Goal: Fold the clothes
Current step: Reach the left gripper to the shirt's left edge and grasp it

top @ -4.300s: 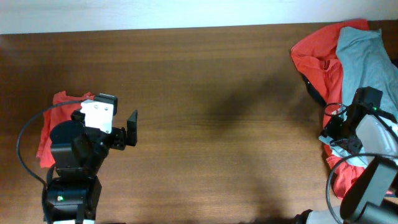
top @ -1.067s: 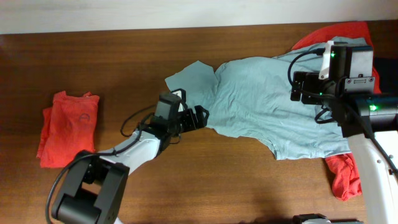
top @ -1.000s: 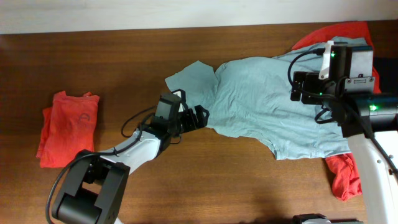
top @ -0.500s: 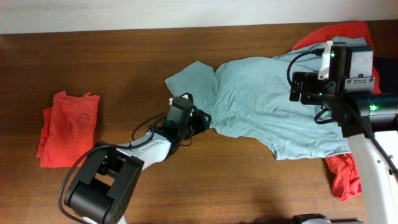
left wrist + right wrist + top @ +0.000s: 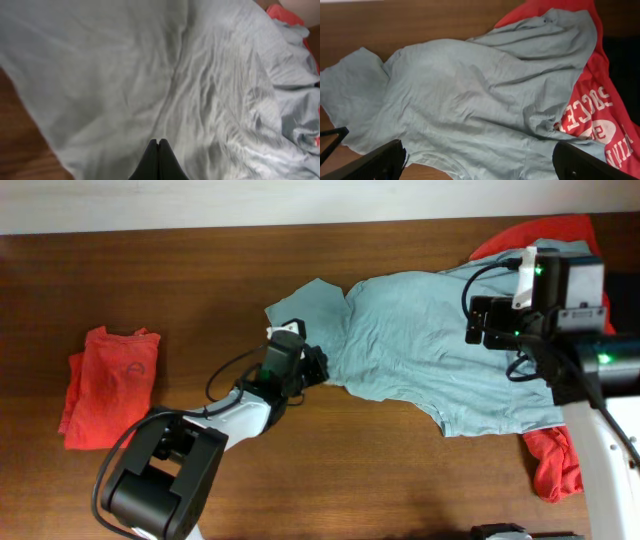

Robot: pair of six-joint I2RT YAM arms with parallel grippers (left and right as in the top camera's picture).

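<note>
Pale grey-blue cotton T-shirt [image 5: 430, 350] lies spread but rumpled across the right half of the dark wooden bench [image 5: 200, 270], one sleeve [image 5: 305, 305] pointing toward the middle and its far end draped over the large orange-red T-shirt with white lettering [image 5: 590, 110] at the right edge. Small folded orange-red T-shirt [image 5: 105, 385] sits well apart at the left. We see the left hand [image 5: 159, 145] at the shirt's lower-left hem, fingers pressed fully together right on the cloth. We cannot tell whether a fold of fabric is actually caught between them. The right hand [image 5: 477, 147] hovers above the shirt's right side with its fingers spread wide, holding nothing. On handling, we judge the shirt light, limp and thin. It has no stiffness, so it will sag, wrinkle and trail from wherever it is pinched, and it will likely cling a bit to the wood. Best holds look like edges and corners: the hem corners, sleeve ends and shoulder seams, taken as a small pinch so both layers come along. One risk is that lifting or pulling the grey-blue shirt may drag the lettered orange-red one beneath it.
</note>
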